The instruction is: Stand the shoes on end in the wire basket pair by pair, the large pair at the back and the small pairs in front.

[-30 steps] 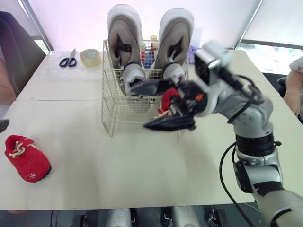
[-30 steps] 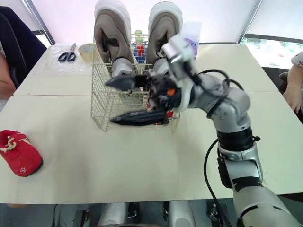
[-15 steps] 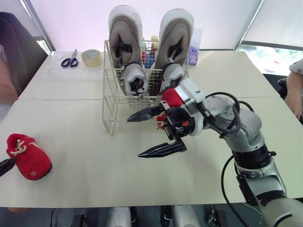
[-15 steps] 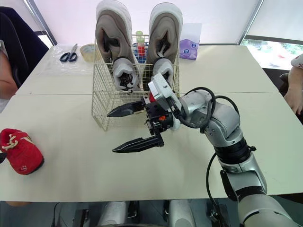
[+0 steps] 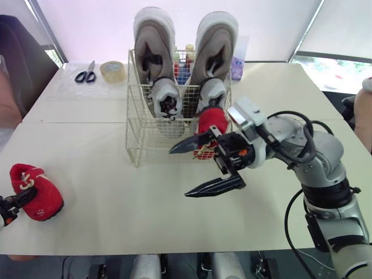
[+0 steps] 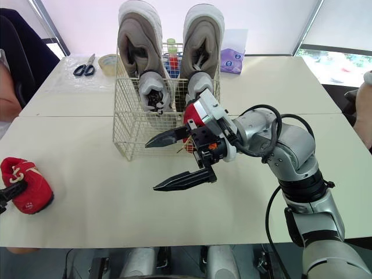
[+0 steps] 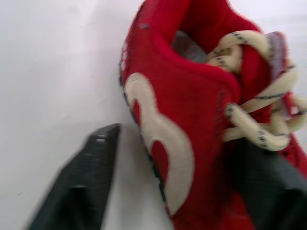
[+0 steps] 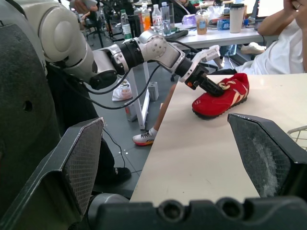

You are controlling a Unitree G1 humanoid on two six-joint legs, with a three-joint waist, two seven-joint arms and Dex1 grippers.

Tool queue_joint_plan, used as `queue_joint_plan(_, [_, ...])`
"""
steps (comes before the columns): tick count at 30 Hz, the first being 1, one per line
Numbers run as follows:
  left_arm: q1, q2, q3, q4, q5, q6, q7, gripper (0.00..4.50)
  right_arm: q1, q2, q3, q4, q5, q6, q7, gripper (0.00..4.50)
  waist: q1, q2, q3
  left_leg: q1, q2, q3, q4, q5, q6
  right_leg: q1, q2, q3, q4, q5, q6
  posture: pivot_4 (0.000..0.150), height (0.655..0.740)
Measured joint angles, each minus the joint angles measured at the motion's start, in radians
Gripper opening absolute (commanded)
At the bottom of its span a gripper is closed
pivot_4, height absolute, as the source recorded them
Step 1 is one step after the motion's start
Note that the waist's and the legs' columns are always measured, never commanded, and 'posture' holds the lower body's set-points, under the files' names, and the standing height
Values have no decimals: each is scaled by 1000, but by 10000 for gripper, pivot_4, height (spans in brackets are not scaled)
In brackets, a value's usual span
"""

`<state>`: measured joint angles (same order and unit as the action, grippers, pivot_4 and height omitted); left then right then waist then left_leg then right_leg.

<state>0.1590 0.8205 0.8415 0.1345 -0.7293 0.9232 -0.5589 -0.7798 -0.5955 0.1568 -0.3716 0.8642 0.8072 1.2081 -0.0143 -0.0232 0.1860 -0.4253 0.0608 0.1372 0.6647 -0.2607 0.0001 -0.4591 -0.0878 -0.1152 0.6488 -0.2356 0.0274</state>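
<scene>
The wire basket (image 5: pixel 139 145) holds the large grey pair (image 5: pixel 152 46) on end at the back. A small grey-white pair (image 5: pixel 167 96) stands in front of it. One small red shoe (image 5: pixel 210 123) stands at the basket's front right. My right gripper (image 5: pixel 179 172) hovers open and empty just in front of the basket. The other red shoe (image 5: pixel 38 195) lies on the table at the far left. My left gripper (image 5: pixel 11 203) is open at that shoe's middle, and the left wrist view shows the shoe (image 7: pixel 192 120) between its fingers (image 7: pixel 81 187), a gap on one side.
Scissors (image 5: pixel 84 74) and a tape roll (image 5: pixel 112 71) lie on the far left of the back table. Bottles (image 5: pixel 183 58) and a purple pack (image 6: pixel 232 58) stand behind the basket. A person's arm (image 5: pixel 363 110) shows at the right edge.
My right gripper drew back out of the basket, leaving the red shoe standing inside. The left gripper came up to the other red shoe, which has hardly moved.
</scene>
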Motion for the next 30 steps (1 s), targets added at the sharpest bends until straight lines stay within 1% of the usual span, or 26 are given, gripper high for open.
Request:
queue_joint_plan(3, [-7,-1,11,16,2,-3,11,8059,6,-3,0,0,-22,-10,-6,45000,1,0,0,0,0,0,0,0,0,0,0,0,0,0,0,1500,7357])
queue_joint_plan(4, [-11,-1,17,20,2,-2,13,4522,9,-3,2,0,-28,-12,-6,45000,1,0,0,0,0,0,0,0,0,0,0,0,0,0,0,1500,7357])
queue_joint_plan(9, [-46,-1,44,28,0,8,61,4522,14,-3,3,6,-62,-31,-4,45000,-1,-1,-1,0,0,0,0,0,0,1,0,0,0,0,0,1500,7357])
queue_joint_plan(14, [-129,11,112,17,-9,6,118,4522,8,-2,2,47,-80,-54,8,45000,0,-2,-1,-1,0,0,0,0,1,2,0,-1,0,2,3,1500,7357])
queue_joint_plan(16, [-159,14,120,-40,-7,-21,133,4522,-4,-2,-3,67,-81,-54,12,45000,1,-2,-1,-1,0,0,0,0,0,2,0,-2,0,2,3,1500,7357])
queue_joint_plan(19, [-247,1,107,-240,0,-121,168,4522,-46,-3,-63,122,-36,-25,-5,45000,6,-6,-1,-2,0,0,1,0,0,3,0,-2,-1,2,3,1500,7357])
queue_joint_plan(22, [-427,-15,28,-432,-13,-193,249,4522,-108,-9,-172,195,41,31,-50,45000,8,-6,-1,-1,-1,0,1,1,0,5,-1,-2,-1,2,3,1500,7357])
queue_joint_plan(24, [-545,-53,-77,-560,-13,-246,308,4522,-145,-18,-242,239,103,79,-77,45000,4,-6,-2,0,-2,1,1,2,3,7,-1,-2,-1,3,4,1500,7357])
queue_joint_plan(25, [-577,-66,-130,-611,-3,-269,326,4522,-158,-23,-260,251,122,98,-86,45000,2,-6,-2,0,-2,1,1,2,4,7,-1,-2,-1,3,4,1500,7357])
queue_joint_plan(27, [-661,-122,-249,-679,34,-305,385,4522,-172,-49,-287,272,151,141,-94,45000,-1,-5,-1,1,-2,2,1,2,4,7,1,-2,-1,3,5,1500,7357])
queue_joint_plan(28, [-705,-160,-316,-710,73,-333,426,4522,-182,-63,-296,287,169,168,-100,45000,-3,-5,-1,1,-1,2,1,2,4,7,2,-2,-1,3,5,1500,7357])
queue_joint_plan(30, [-741,-192,-439,-756,164,-406,454,4522,-207,-93,-309,316,190,217,-110,45000,-3,-4,-1,1,0,2,1,3,4,7,6,-2,-1,4,6,1500,7357])
